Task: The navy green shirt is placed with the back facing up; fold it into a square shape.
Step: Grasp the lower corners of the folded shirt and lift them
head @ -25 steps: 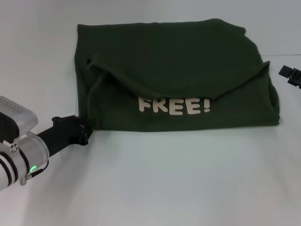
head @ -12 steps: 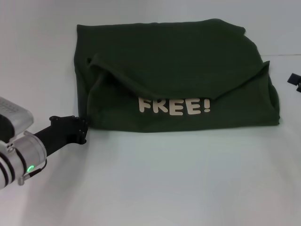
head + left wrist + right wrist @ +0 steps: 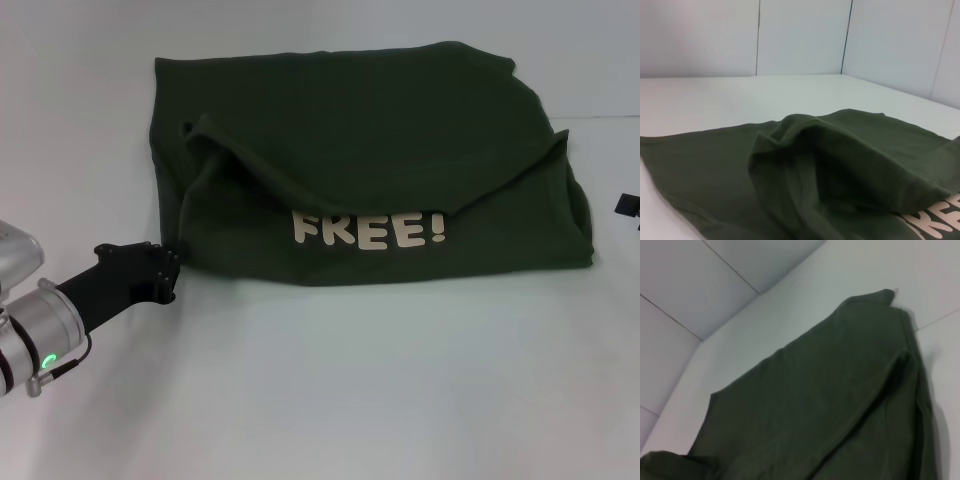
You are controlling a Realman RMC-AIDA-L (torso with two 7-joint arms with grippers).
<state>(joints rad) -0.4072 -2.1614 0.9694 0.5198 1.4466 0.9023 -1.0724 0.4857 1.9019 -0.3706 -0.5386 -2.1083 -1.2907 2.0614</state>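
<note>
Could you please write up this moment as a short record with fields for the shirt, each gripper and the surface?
shirt: navy green shirt, folded into a wide rumpled rectangle, a flap draped across it, cream FREE! lettering showing below the flap
left gripper: left gripper low at the shirt's near left corner, fingers hard to make out
right gripper: right gripper only just in view at the right edge, clear of the cloth
surface: white table
fold state: not yet a neat square

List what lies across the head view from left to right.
Left gripper, black, beside the shirt's near left corner → large dark green cotton shirt, cream "FREE!" lettering showing → right gripper, barely in view at the edge.
</note>
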